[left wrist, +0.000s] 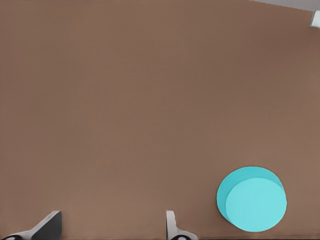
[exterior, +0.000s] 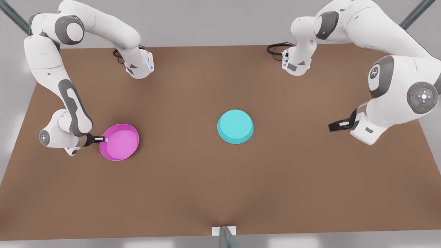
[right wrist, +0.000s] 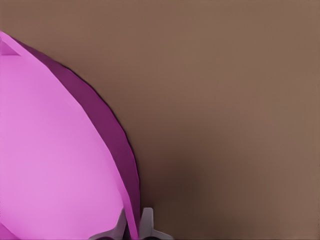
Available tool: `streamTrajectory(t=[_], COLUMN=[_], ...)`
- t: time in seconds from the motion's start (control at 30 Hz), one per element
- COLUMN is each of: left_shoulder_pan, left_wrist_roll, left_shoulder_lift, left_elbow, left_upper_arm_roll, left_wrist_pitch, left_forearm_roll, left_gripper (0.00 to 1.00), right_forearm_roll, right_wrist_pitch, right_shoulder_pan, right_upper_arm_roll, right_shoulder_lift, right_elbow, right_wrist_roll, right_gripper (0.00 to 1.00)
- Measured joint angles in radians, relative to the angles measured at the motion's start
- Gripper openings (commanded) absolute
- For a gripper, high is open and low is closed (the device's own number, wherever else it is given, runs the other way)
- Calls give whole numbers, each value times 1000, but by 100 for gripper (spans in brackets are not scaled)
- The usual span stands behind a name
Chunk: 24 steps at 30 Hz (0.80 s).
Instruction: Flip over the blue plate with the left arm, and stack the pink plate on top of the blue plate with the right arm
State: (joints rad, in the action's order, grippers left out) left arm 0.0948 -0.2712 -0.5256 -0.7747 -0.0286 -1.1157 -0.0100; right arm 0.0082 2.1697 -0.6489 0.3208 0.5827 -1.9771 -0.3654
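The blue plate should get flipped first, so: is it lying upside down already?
Yes, the blue plate shows its flat base upward in the front view.

A flat, matte brown tabletop (exterior: 193, 179) with a plain, unmarked surface is spread beneath both end effectors and is seen to reach well beyond them on every side. Pale grey, softly lit flooring (exterior: 213, 20) is shown past the table's far edge, behind the end effectors, where two dark grey slanted struts (exterior: 413, 13) are set at the upper corners. A small white block (exterior: 224, 230) with a grey post is placed at the middle of the near edge, well apart from both end effectors.
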Motion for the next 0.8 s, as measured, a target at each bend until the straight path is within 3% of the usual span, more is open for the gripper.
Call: streamTrajectory(t=[0.03,0.13,0.17,0.7,0.8], left_shoulder_pan=[-2,-31,-31,-58,-72], left_wrist_roll=[22,159,163,228,230], left_shoulder_lift=[24,280,292,306,307], left_elbow=[-2,-385,-429,-456,-456], left_upper_arm_roll=[2,2,2,9,7], left_wrist_pitch=[2,-160,-194,-200,-202], left_forearm_roll=[-4,-10,-11,-16,-17], left_gripper=[100,100,100,100,100], right_forearm_roll=[1,2,1,65,76], right_wrist_pitch=[-2,-13,-15,-137,-190], right_shoulder_pan=[1,6,5,17,1], right_upper_arm_roll=[0,0,1,43,95], right_shoulder_lift=[1,0,0,-9,-11], right_elbow=[1,7,8,64,97], right_wrist_roll=[1,4,4,15,21], right_gripper=[21,21,21,21,21])
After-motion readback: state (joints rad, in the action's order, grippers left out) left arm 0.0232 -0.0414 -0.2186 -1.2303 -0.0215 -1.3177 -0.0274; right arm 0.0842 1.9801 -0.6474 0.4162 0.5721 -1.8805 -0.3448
